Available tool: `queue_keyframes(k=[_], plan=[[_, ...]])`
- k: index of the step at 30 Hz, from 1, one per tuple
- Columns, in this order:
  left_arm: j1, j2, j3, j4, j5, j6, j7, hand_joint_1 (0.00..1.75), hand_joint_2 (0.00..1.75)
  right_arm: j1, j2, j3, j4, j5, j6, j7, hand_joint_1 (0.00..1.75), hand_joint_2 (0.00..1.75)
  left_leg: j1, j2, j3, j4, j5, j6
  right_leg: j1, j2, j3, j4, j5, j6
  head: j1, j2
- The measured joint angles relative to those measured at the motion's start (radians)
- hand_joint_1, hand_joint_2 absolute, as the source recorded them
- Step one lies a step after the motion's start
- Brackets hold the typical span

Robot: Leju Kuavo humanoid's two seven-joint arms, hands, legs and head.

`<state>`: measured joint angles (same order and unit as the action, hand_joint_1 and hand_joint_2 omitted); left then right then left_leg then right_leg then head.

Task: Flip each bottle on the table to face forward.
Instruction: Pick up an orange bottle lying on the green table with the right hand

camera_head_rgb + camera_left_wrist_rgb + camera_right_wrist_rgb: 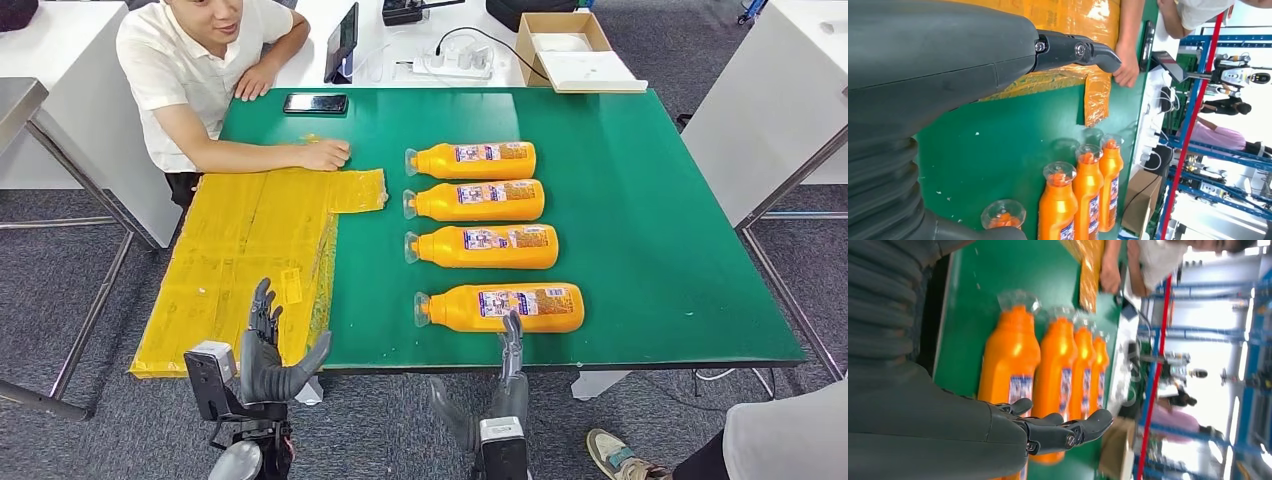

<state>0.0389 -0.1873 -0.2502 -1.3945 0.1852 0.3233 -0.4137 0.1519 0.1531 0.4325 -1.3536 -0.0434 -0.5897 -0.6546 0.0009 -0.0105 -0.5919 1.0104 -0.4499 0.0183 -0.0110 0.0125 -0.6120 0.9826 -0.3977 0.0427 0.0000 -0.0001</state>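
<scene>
Green table (650, 250) ahead of your hands, yellow sheet (250, 250) beyond your left hand (268, 355), fingers spread and empty, four orange bottles (485, 205) lying in a column, nearest bottle (500, 307) just past your right hand (508, 375), fingers extended, holding nothing.

I see four bottles lying on their sides in a column on the table (640, 250), caps toward the left edge. The nearest bottle (500, 307) lies close to the front edge; the second bottle (483, 246), third bottle (475, 200) and farthest bottle (472, 160) follow toward the back, each just beside the next. A taped sheet (245, 260) covers the front left corner and overhangs the left edge. A person's hand (325, 154) rests at the sheet's back edge. A phone (315, 103) lies near the back left corner. My right hand (512, 345) is at the front edge, just before the nearest bottle; my left hand (268, 350) is at the sheet's front edge
</scene>
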Motion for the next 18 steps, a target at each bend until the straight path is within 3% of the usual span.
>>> queue_keyframes(k=[9,18], plan=[[0.039,0.002,-0.004,-0.034,-0.054,0.027,-0.013,0.00,1.75,0.017,0.015,-0.094,-0.011,0.115,-0.042,-0.009,0.00,1.75,0.000,0.000,0.000,0.000,0.000,0.000,0.000,0.000,0.000,0.000,0.000,0.000,0.000,0.000],[0.034,0.008,-0.052,-0.024,-0.127,0.037,-0.064,0.00,1.75,-0.014,-0.007,-0.264,0.014,0.343,-0.044,0.023,0.00,1.75,-0.001,0.000,0.000,0.000,0.000,0.000,-0.001,0.000,0.000,0.000,0.000,0.000,0.000,0.000]])
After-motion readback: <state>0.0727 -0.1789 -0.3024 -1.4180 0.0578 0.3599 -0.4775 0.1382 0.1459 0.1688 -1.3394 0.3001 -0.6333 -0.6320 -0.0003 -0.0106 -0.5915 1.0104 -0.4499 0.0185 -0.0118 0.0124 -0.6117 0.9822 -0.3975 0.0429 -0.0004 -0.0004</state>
